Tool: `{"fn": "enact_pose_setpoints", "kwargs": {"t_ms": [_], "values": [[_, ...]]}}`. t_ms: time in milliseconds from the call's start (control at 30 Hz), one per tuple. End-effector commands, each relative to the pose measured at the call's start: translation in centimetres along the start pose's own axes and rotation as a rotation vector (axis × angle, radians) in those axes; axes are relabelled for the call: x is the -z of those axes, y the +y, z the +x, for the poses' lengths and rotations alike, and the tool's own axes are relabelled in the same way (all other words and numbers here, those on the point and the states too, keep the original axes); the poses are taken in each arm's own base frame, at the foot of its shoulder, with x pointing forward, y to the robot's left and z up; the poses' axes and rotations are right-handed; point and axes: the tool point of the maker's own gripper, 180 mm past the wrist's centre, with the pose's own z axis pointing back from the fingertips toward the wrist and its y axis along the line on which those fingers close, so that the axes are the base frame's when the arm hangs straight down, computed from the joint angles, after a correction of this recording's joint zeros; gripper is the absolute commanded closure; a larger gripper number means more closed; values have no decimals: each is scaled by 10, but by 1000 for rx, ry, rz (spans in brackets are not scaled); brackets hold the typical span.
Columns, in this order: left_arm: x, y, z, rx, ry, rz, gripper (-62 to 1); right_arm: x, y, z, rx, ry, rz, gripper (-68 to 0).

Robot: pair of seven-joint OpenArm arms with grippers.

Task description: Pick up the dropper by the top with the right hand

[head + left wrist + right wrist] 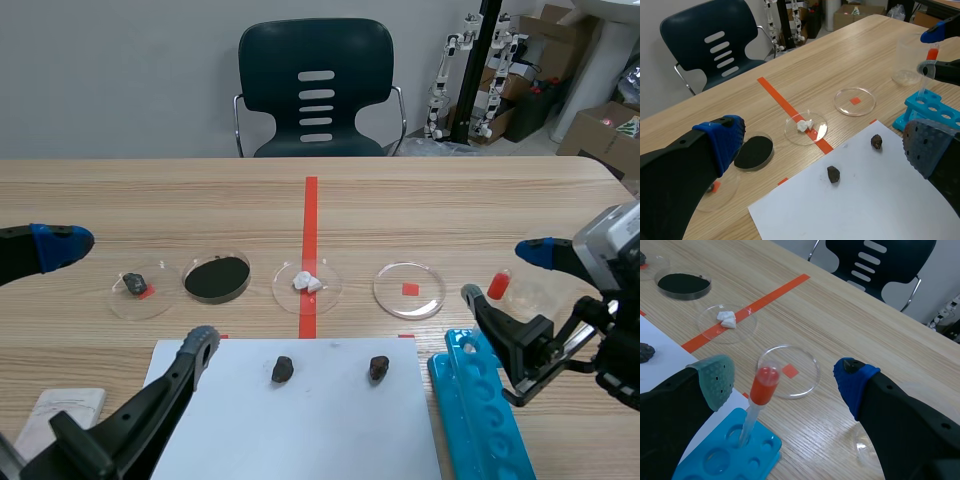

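Two fingers of the right gripper [784, 382] are spread on either side of the dropper [756, 402], which stands in a blue rack [720, 457] at the 4 o'clock part of the surface [450, 210]. Its red bulb sits between them untouched, one finger at its 9 o'clock, the other at 3. The left gripper [825, 145] hovers near 8 o'clock, its fingers also spread.
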Motion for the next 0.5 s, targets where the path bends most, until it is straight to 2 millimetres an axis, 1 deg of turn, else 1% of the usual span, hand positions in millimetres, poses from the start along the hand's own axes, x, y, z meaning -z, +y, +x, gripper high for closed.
{"fn": "enact_pose_setpoints", "kwargs": {"t_ms": [0,400,467], "values": [[1,1,8,-4,-29,7,-623,0,-3,6,3,-23,-5,-421],[1,1,8,-4,-29,7,-623,-4,1,6,12,-30,1,-421],[1,1,8,-5,-29,6,-623,-4,1,6,12,-30,1,-407]]}}
